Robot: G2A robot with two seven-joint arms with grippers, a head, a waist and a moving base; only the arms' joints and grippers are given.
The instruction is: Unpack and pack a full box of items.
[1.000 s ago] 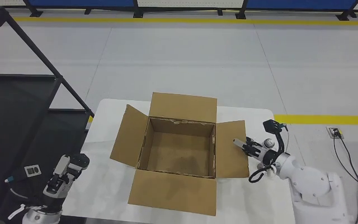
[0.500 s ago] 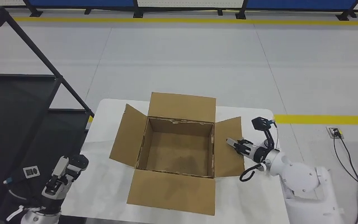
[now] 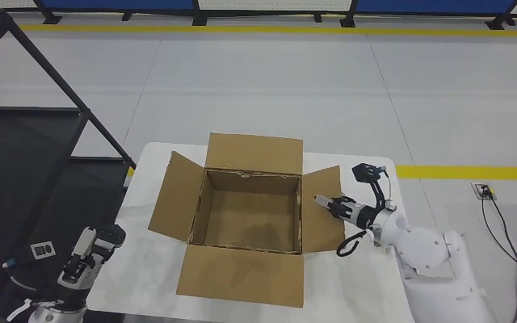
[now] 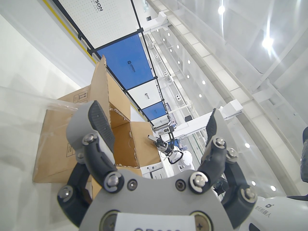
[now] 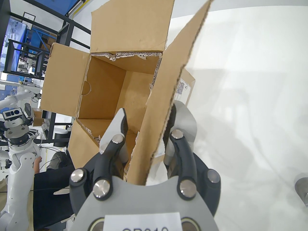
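An open cardboard box stands on the white table, all flaps spread, and its inside looks bare. My right gripper is at the box's right flap. In the right wrist view the gripper straddles that flap, one finger inside and one outside. It is open, with a small gap at the inner pad. My left gripper is open and holds nothing. It is held up at the table's near left corner, well away from the box.
A black metal frame stands left of the table. Bare table lies in front of the box and small items stand to its right by my right arm. Grey floor with a yellow line surrounds the table.
My right gripper has moved left along with the right flap, and the whole box has slid a little to the left. The left arm has hardly moved.
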